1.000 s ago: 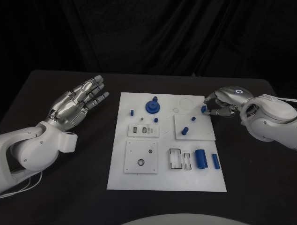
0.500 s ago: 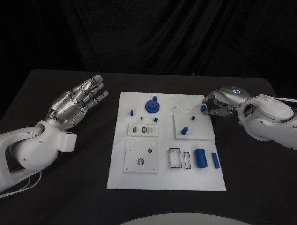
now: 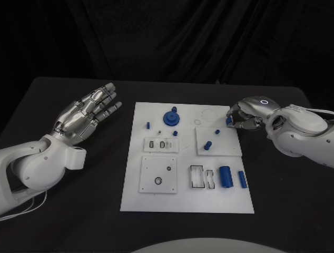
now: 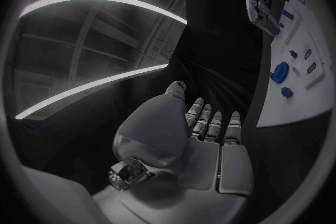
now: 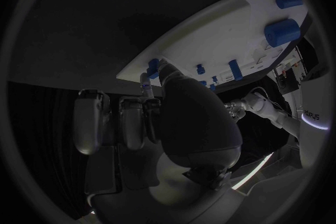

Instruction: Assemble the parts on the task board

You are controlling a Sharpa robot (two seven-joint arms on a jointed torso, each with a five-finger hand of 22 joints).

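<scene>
Pinching small blue part [image 3: 229, 122] at task board [image 3: 187, 203] corner, right hand [image 3: 247, 115] barely moved; left hand [image 3: 86, 115] stays open, idle.

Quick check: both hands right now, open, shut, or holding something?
Left hand: open, fingers spread, holds nothing, raised beside the task board.
Right hand: pinches a small blue part at the board's far right edge.

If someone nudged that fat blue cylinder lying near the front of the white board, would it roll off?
The fat blue cylinder lies on its side, so it would probably roll if pushed sideways. It looks rigid and light, likely plastic. The white task board appears flat with no raised rim, so little would stop it.
</scene>
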